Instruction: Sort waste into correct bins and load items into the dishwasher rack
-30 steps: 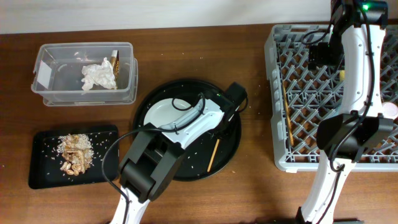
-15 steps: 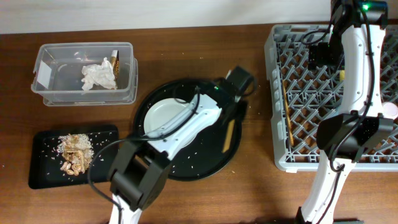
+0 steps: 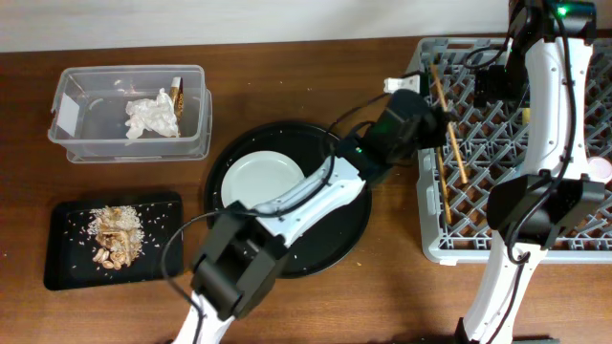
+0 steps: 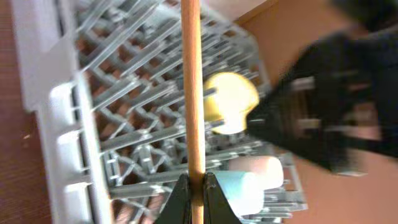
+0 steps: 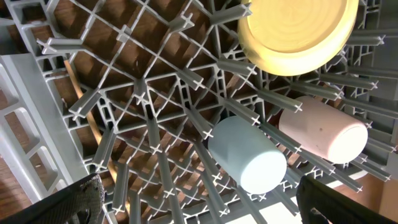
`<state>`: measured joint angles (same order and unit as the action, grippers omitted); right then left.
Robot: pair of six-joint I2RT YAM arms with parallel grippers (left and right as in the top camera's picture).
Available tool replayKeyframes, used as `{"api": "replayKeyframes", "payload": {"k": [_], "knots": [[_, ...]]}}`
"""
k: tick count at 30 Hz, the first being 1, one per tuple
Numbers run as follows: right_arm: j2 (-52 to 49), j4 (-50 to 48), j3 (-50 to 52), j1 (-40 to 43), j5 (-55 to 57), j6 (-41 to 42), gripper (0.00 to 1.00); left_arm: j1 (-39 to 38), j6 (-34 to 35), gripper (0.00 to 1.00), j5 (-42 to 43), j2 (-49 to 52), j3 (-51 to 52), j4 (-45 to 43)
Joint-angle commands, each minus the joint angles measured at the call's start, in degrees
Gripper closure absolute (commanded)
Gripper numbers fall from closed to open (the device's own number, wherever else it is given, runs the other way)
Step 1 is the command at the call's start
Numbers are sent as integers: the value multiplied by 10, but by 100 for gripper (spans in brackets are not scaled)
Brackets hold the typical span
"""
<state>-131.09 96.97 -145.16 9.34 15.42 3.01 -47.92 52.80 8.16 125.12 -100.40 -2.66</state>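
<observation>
The chopstick (image 4: 192, 93) is clamped between the left gripper's (image 4: 197, 198) fingers and held over the left part of the rack (image 3: 426, 244), where the yellow bowl (image 5: 298, 34), blue cup (image 5: 249, 155) and pink cup (image 5: 323, 134) lie farther in. The right gripper (image 5: 199, 186) hovers above those cups with its fingers spread wide. The plate (image 3: 260, 177) sits on the round tray (image 3: 349, 229), the napkin (image 3: 151, 117) lies in the clear tub (image 3: 67, 143), and the scraps (image 3: 115, 234) lie in the black tray (image 3: 57, 272).
</observation>
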Motion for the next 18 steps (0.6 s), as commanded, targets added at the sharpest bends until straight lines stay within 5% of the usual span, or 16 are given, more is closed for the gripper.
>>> {"api": "replayKeyframes", "payload": {"k": [1,5,8,13,17,18], "knots": [[17,1,-1,1,7,7,2,2,-38,97,-5,42,-3,-4],[17,1,-1,1,7,7,2,2,-152,89,-5,52,-3,-3],[17,1,-1,1,7,7,2,2,-193,63,-5,52,-3,-2],[17,1,-1,1,7,7,2,15,-206,41,24,9,-3,13],[17,1,-1,1,7,7,2,40,-214,41,22,-51,-3,43],[17,1,-1,1,7,7,2,38,-238,55,14,-50,-3,48]]}}
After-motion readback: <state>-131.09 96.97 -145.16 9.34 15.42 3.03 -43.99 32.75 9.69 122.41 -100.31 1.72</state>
